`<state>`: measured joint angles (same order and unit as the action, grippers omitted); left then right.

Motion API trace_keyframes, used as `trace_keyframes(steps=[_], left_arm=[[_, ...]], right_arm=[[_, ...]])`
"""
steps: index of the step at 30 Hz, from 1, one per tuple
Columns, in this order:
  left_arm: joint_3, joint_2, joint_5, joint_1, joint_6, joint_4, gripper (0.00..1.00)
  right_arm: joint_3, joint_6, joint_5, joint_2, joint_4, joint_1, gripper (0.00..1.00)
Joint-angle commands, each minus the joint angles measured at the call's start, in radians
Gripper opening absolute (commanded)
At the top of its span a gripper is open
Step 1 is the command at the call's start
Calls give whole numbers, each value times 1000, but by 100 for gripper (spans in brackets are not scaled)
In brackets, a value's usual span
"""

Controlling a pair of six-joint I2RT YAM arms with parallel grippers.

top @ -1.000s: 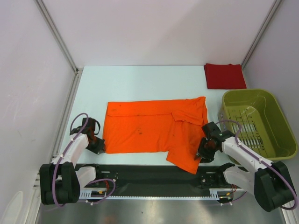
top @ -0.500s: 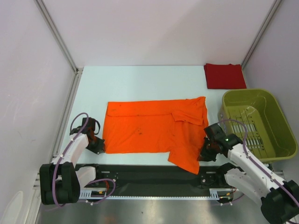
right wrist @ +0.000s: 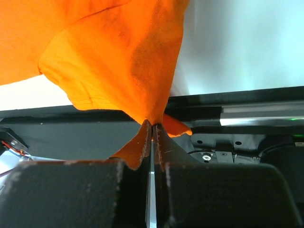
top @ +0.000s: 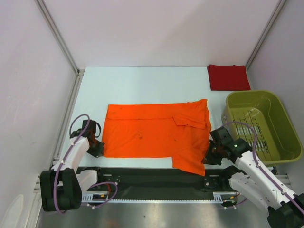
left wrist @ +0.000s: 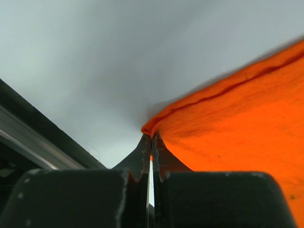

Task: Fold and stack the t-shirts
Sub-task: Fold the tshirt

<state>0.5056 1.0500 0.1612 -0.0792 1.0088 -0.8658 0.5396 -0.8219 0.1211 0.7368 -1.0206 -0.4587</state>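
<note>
Evidently the orange t-shirt [top: 152, 135] is held for a fold rather than left lying loose; it is spread flat on the desk [top: 142, 85] just left of the olive-green basket [top: 256, 93], with one sleeve turned in over the body at the basket end. The left pincer [left wrist: 151, 140] is closed tight on the shirt's near corner at the end well apart from the basket, with no gap seen between its fingers; the right pincer [right wrist: 152, 128] is likewise clamped, on the near shoulder corner just beside the basket's near-left corner, where a flap of cloth reaches past the desk's edge over the black rail [top: 142, 178]. Both near corners appear to be gripped so that the near edge can be carried as one line across the garment; this is judged to be the step in hand. The dark red t-shirt [top: 228, 77] is set as a folded rectangle just beyond the basket's far rim, probably parked there as the base of the stack; the orange one is not yet folded small enough to be laid upon it.
</note>
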Motion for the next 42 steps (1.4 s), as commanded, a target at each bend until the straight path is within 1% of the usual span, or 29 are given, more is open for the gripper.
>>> trace_keyframes(steps=[1,4,5,8,9,11,13,14,16,19,22,23,25,27,33,37,42], left_arm=[[65,-2,9,-10,-104,10,0],[112,11,21,-8,-156,14,0],[137,22,20,-2,-173,20,0],[174,45,24,19,-222,48,0],[181,62,24,22,-228,54,0],[203,90,11,24,-248,77,0],[220,142,-6,24,-286,106,0],[235,162,-34,25,-301,117,0],[254,224,-43,29,-322,132,0],[298,303,-100,38,-360,166,0],[315,335,-153,44,-383,212,0],[329,352,-193,44,-386,221,0],[347,369,-221,42,-404,249,0],[399,399,-235,45,-418,255,1],[484,482,-193,47,-423,215,1],[502,464,-137,47,-418,212,0],[559,513,-66,42,-427,180,0]], right_arm=[[68,-19,3,1,-10,-6,0],[126,7,28,51,57,15,0],[143,26,29,109,80,37,0],[238,99,12,197,115,67,0],[284,116,3,247,119,90,0],[335,180,-17,297,123,133,0],[402,219,-18,372,123,205,0],[422,252,-14,398,129,225,0],[491,282,-20,470,123,276,0],[581,329,-40,541,122,308,0],[629,356,-58,607,125,319,0],[652,362,-63,624,126,324,0],[672,371,-66,653,137,330,0],[695,380,-66,690,154,339,0],[747,406,-35,812,165,344,0],[773,418,-18,866,183,344,0],[821,449,-14,921,177,345,0]])
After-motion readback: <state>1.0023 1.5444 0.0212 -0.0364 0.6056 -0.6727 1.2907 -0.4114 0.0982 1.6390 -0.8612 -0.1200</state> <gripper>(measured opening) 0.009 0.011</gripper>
